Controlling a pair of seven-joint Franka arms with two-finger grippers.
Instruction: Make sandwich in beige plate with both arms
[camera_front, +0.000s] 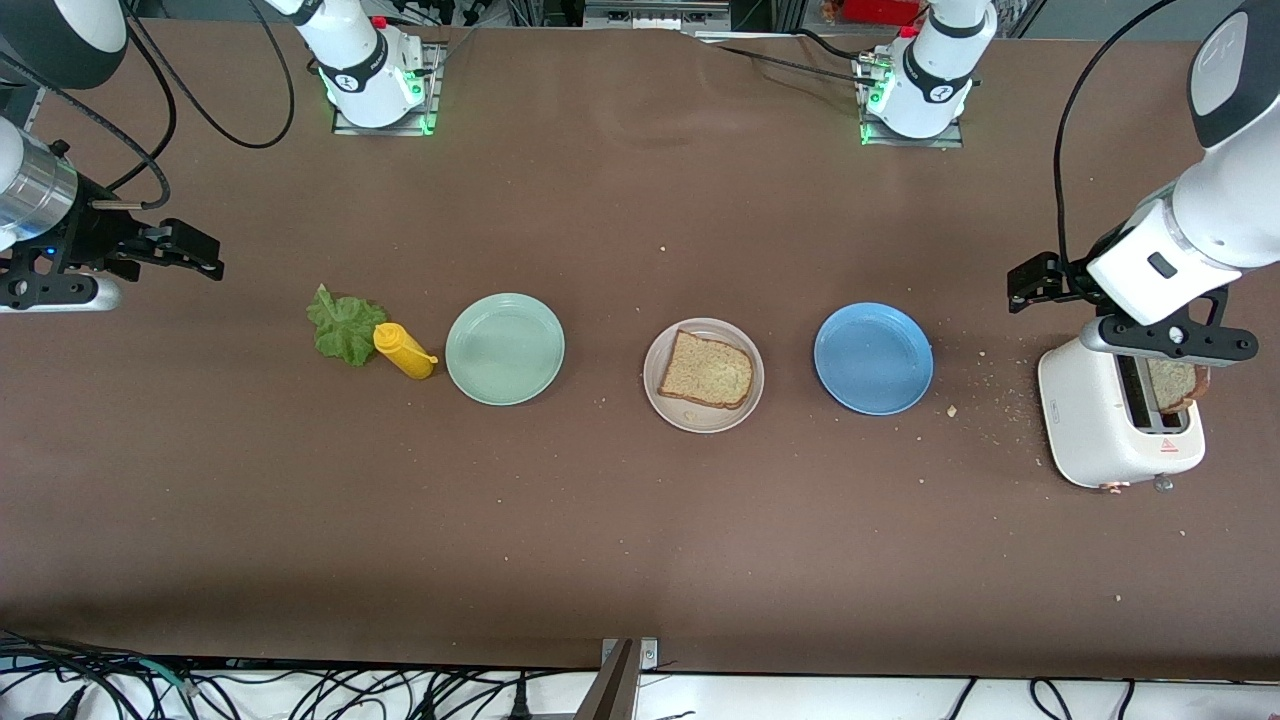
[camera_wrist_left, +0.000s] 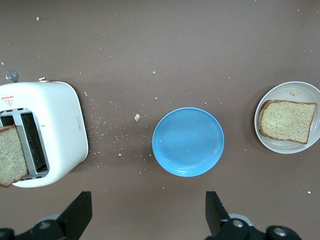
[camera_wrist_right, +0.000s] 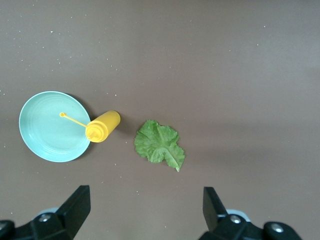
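One slice of speckled toast lies flat in the beige plate at mid-table. A second slice stands in a slot of the white toaster at the left arm's end. The green lettuce leaf lies on the table toward the right arm's end. My left gripper hangs open and empty over bare table between the toaster and the blue plate. My right gripper is open and empty over bare table past the lettuce.
A yellow mustard bottle stands upright between the lettuce and a mint-green plate. A blue plate sits between the beige plate and the toaster. Crumbs are scattered round the toaster.
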